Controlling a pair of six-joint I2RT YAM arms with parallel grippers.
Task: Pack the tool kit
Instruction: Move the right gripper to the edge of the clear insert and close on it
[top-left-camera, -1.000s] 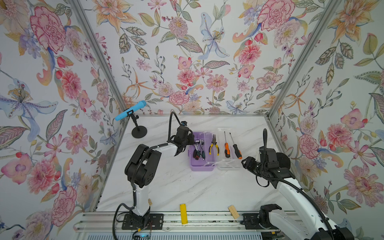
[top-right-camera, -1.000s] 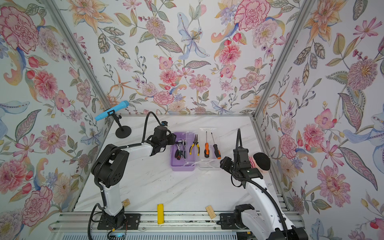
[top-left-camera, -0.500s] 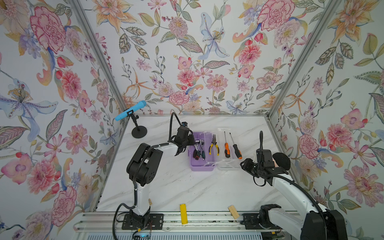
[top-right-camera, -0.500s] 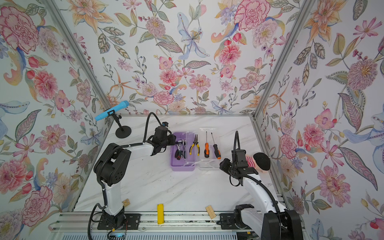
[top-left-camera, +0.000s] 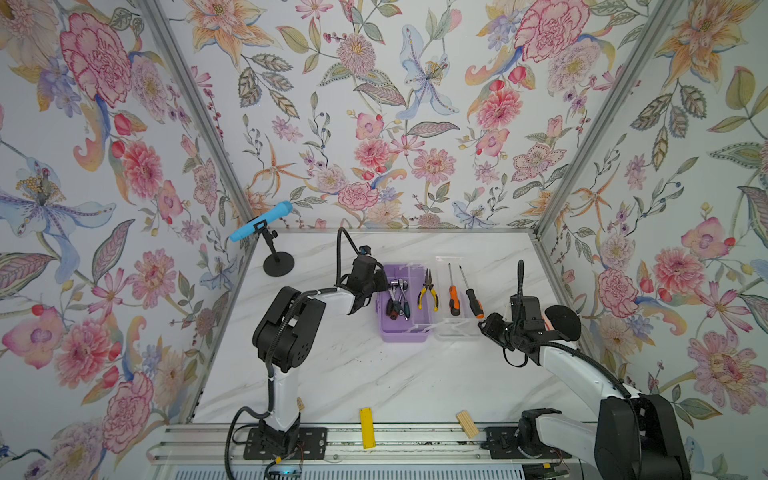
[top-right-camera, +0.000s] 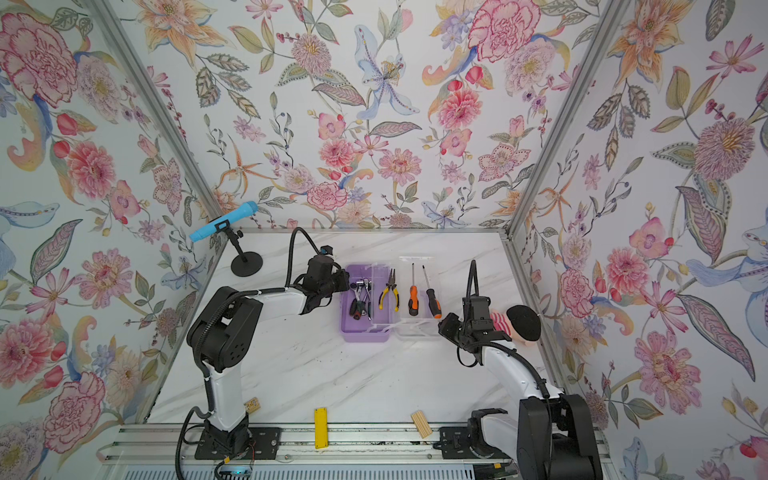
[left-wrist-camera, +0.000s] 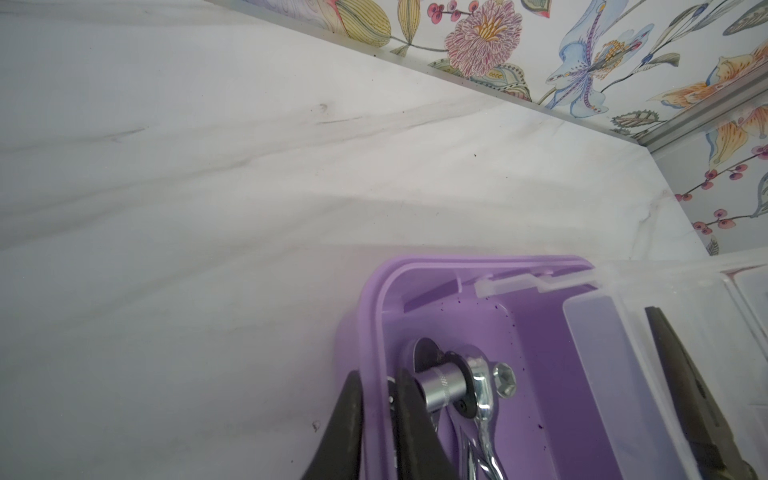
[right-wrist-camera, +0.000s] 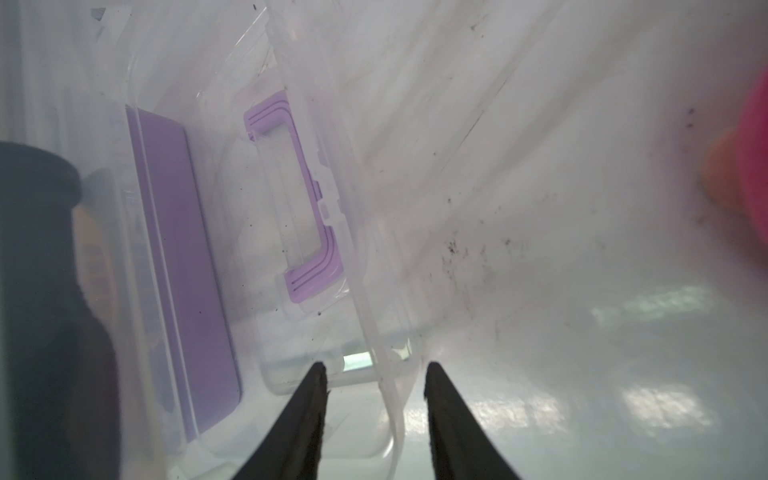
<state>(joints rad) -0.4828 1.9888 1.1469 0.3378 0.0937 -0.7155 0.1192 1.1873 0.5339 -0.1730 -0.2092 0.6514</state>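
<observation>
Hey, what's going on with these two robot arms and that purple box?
Tool-kit packing is under way. The left claw pinches the side wall of the open purple case, which holds a ratchet and pliers. The right claw sits open astride the rim of the clear lid, which is folded out flat with two screwdrivers lying on it.

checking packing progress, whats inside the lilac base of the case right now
In the lilac base: a ratchet, sockets and dark-handled bits piled left, yellow-handled pliers at its right edge. The left end effector pinches its wall, covering that corner; anything under the pile is hidden.
</observation>
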